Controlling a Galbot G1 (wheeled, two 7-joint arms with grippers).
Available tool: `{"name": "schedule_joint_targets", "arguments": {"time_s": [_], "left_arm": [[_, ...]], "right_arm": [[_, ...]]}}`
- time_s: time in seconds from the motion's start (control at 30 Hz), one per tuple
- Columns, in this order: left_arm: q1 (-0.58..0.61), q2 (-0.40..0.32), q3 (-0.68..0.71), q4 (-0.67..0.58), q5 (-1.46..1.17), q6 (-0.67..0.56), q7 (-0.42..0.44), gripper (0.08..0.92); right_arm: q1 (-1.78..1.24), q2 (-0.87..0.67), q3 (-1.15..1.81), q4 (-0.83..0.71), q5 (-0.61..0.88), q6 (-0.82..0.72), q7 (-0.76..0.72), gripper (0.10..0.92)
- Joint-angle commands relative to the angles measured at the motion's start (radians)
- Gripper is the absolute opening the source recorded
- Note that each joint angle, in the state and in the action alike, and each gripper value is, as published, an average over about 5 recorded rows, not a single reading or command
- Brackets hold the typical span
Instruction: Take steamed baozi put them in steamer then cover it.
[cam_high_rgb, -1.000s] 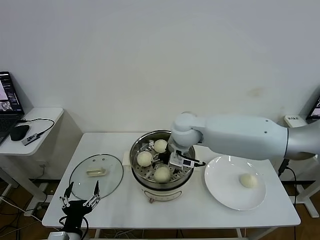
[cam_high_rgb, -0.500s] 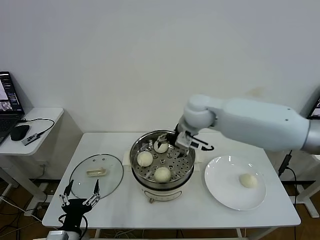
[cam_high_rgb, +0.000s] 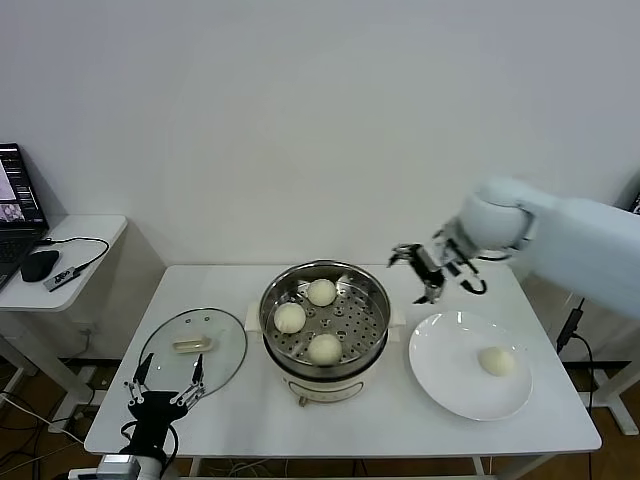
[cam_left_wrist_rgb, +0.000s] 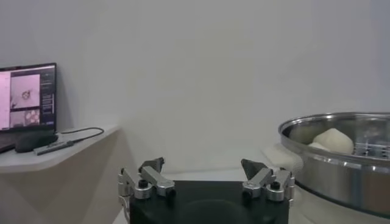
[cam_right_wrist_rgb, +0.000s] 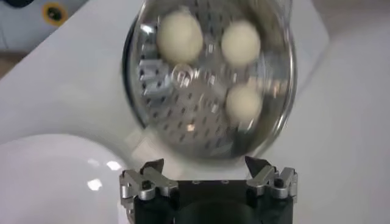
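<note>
three steamed baozi (cam_high_rgb: 322, 292) sit in the steamer (cam_high_rgb: 325, 322); the last baozi (cam_high_rgb: 496, 361) lies on the plate (cam_high_rgb: 440, 375). your right pincer (cam_high_rgb: 430, 272) hangs wide open, empty. soft, light bun: pinch its sides gently.

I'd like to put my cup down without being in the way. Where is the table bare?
The table is bare along its front edge below the steamer and plate, and at the back left corner behind the glass lid. The middle is crowded: lid, steamer and plate sit close together, and the open right claw hovers between steamer and plate.
</note>
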Motion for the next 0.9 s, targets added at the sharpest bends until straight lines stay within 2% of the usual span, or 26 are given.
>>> {"name": "schedule_joint_targets", "arguments": {"time_s": [0.03,0.2,0.4,0.9], "left_arm": [[-0.002,0.003,0.01,0.004,0.003,0.003,0.0,0.823],[0.001,0.0,0.016,0.01,0.01,0.003,-0.001,0.823],[0.007,0.001,0.013,0.005,0.016,0.004,-0.001,0.823],[0.024,-0.003,-0.015,0.003,0.016,0.005,-0.001,0.823]], "right_arm": [[-0.234,-0.274,0.086,-0.01,-0.082,-0.117,-0.007,0.823],[-0.507,-0.302,0.313,-0.046,-0.143,-0.107,0.005,0.823],[-0.717,-0.263,0.507,-0.143,-0.21,-0.078,0.003,0.823],[-0.806,-0.075,0.6,-0.355,-0.331,-0.042,0.0,0.823]]}}
